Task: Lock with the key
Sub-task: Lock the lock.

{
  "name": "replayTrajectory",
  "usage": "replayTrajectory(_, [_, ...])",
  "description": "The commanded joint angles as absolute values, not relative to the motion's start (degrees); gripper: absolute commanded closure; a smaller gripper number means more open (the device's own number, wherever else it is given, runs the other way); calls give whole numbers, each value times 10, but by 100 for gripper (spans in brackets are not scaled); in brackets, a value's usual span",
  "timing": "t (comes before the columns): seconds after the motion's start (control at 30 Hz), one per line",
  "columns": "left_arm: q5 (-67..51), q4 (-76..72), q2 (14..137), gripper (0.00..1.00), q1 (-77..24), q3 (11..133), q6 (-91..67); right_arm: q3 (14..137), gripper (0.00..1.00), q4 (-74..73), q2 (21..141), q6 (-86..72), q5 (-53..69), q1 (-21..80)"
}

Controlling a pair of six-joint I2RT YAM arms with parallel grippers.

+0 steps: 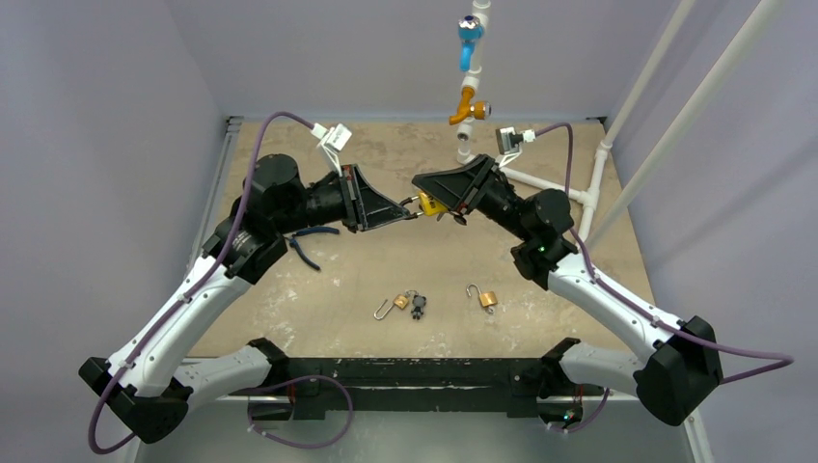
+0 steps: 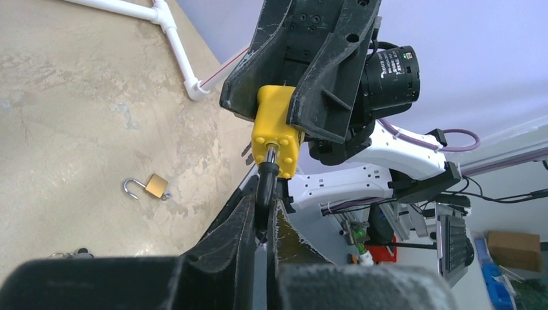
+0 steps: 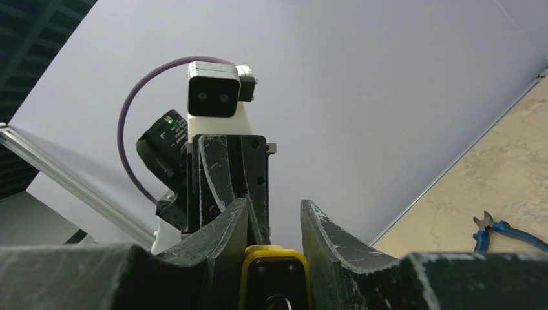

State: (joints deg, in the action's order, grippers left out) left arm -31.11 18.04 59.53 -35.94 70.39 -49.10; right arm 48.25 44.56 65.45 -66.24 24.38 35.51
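While aloft, padlock's shackle in left hand (image 2: 263, 218)

padlock (image 2: 276, 132): bright yellow, black end face
key (image 2: 265, 187): black head
left gripper (image 2: 263, 218): black, with pale scratches
right gripper (image 1: 436, 200): black, also scratched
table (image 1: 386, 260): beige, mottled with lighter patches
small padlocks (image 1: 487, 300): brass colour, silver shackles
pliers (image 1: 307, 246): blue handles
pipes (image 1: 617, 125): white
upper valve (image 1: 470, 34): blue
lower valve (image 1: 466, 104): orange
cables (image 3: 121, 132): purple
arms (image 1: 183, 318): white shells, black joints
walls (image 1: 96, 96): pale lilac-grey, plain
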Motion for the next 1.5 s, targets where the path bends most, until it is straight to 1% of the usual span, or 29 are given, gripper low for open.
replayTrajectory(0.0, [-303,167,589,100,-356,710,-471,506,71,475,647,-640,254,360])
replayTrajectory(0.03, [-298,178,586,100,-355,719,-457,507,54,474,648,-633,262,360])
replayTrajectory(0.07, [-296,194,584,100,-355,729,-442,510,39,464,648,-623,275,360])
replayTrajectory(0.1, [-295,210,580,100,-355,739,-426,511,26,452,645,-616,284,358])
replayTrajectory(0.13, [-295,227,576,100,-356,749,-412,512,17,437,639,-604,287,355])
replayTrajectory(0.2, [-298,260,563,100,-356,765,-385,506,4,419,621,-582,286,350])
replayTrajectory(0.23, [-298,283,555,100,-355,772,-371,500,2,418,611,-571,288,345])
replayTrajectory(0.37, [-322,342,537,100,-354,802,-336,494,1,419,589,-526,334,333])
replayTrajectory(0.47, [-353,362,530,100,-354,823,-328,491,1,443,593,-496,398,329])
replayTrajectory(0.6, [-379,387,526,100,-354,849,-320,496,1,509,606,-502,488,329])
replayTrajectory(0.77, [-404,398,531,100,-355,863,-322,526,3,518,610,-497,535,330])
replayTrajectory(0.9, [-411,393,534,100,-355,862,-328,547,6,502,613,-489,551,344])
replayTrajectory(1.1, [-420,377,539,100,-354,860,-336,596,10,347,613,-364,525,404])
replayTrajectory(1.33, [-425,371,535,100,-354,862,-339,590,15,329,615,-352,504,406])
replayTrajectory(1.47, [-424,371,535,100,-354,861,-341,589,20,327,616,-352,505,406])
